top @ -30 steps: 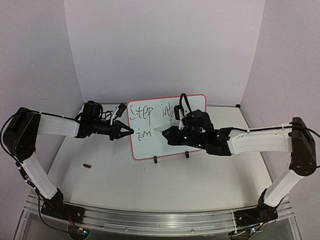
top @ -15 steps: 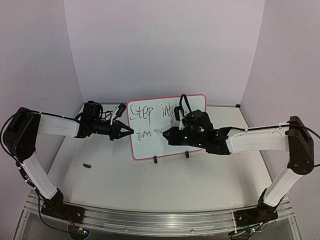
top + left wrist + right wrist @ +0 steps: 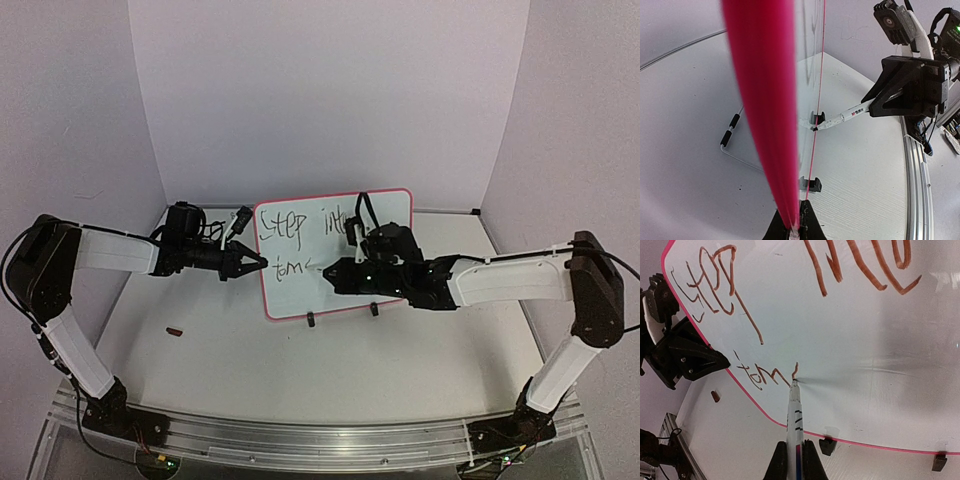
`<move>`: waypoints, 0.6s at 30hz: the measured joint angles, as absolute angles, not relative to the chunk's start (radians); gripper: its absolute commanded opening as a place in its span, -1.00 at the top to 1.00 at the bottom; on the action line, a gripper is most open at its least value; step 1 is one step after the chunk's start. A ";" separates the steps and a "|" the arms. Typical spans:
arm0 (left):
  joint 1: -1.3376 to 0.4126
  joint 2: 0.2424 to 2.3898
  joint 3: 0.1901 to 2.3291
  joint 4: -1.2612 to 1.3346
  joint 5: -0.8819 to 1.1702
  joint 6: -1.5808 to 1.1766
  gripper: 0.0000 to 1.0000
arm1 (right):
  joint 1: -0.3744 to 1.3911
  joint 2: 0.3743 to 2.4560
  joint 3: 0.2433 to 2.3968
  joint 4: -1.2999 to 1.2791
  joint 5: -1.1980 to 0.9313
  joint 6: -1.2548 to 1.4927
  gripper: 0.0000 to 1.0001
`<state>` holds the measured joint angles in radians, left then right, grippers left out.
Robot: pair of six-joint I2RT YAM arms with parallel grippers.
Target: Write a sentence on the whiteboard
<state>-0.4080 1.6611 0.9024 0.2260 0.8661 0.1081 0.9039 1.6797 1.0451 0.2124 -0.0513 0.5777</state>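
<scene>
Whiteboard point(image 3: 292, 296) stood nearly upright on the table point(image 3: 220, 350), in the middle between the two arms. It was a flat glossy white rectangle with rounded corners and a thin pink-red border, resting on two small black clips point(image 3: 310, 320) at its lower edge. On it the sentence point(image 3: 285, 228) ran in thin dark handwritten strokes, "Step into" above and "tom" below. Compared with one second before, a short new stroke had appeared just after "tom", and the right gripper point(image 3: 335, 270) had moved a little to the left and downward. The board and the left arm had not changed place. The left gripper point(image 3: 262, 262) was closed on the left border of the whiteboard, and in the left wrist view the pink edge passed between its black fingers point(image 3: 776, 231). The right gripper was closed around a marker point(image 3: 794, 415), a slim white round barrel with printed marks, whose dark tip touched the board surface at the end of the new stroke. A small brown object point(image 3: 175, 331) lay on the matte white table, well apart from the board
</scene>
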 measured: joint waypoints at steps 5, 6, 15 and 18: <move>-0.408 1.661 0.902 0.226 0.866 0.108 1.00 | 0.904 1.675 1.045 0.187 -0.037 0.573 1.00; -0.408 1.661 0.902 0.226 0.866 0.108 1.00 | 0.904 1.673 1.045 0.180 -0.033 0.571 1.00; -0.408 1.661 0.902 0.226 0.866 0.108 1.00 | 0.904 1.656 1.045 0.152 -0.006 0.548 1.00; -0.408 1.661 0.902 0.226 0.866 0.108 1.00 | 0.904 1.653 1.050 0.144 -0.002 0.541 1.00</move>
